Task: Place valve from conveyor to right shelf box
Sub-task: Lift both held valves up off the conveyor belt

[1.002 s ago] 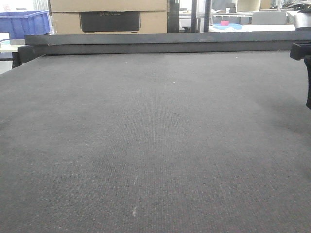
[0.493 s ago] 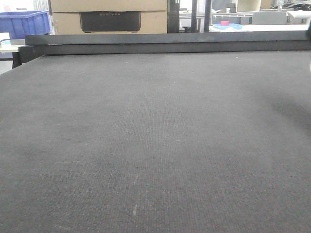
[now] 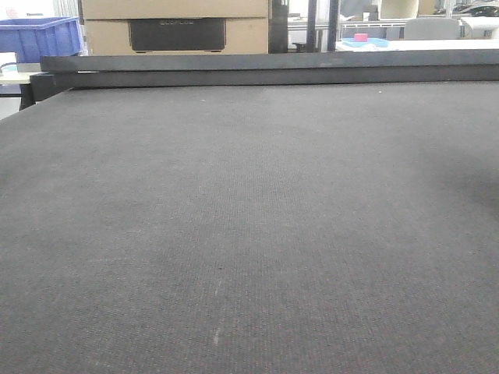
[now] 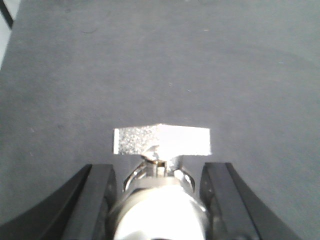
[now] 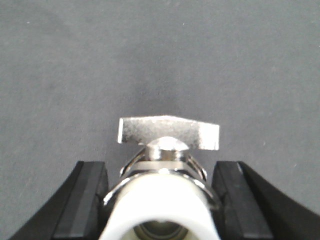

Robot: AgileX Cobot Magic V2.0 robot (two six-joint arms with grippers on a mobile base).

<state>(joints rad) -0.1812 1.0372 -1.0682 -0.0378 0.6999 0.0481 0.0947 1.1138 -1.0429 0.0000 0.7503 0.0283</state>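
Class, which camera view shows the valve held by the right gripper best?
The right wrist view: the valve sits sharp, clamped in the right gripper. The front view shows the conveyor but no valve; the left wrist view shows a second valve.

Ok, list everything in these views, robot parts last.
conveyor: one, dark grey, fills the front view
rail: one, black, along the conveyor's far edge
crate: one, blue, far left behind the rail
cardboard box: one, tan with a black panel, behind the rail
pink item: one, far right background, too small to identify
left valve: one, silver, over the conveyor
right valve: one, silver with a white end, over the conveyor
left gripper: one, black, shut on left valve
right gripper: one, black, shut on right valve
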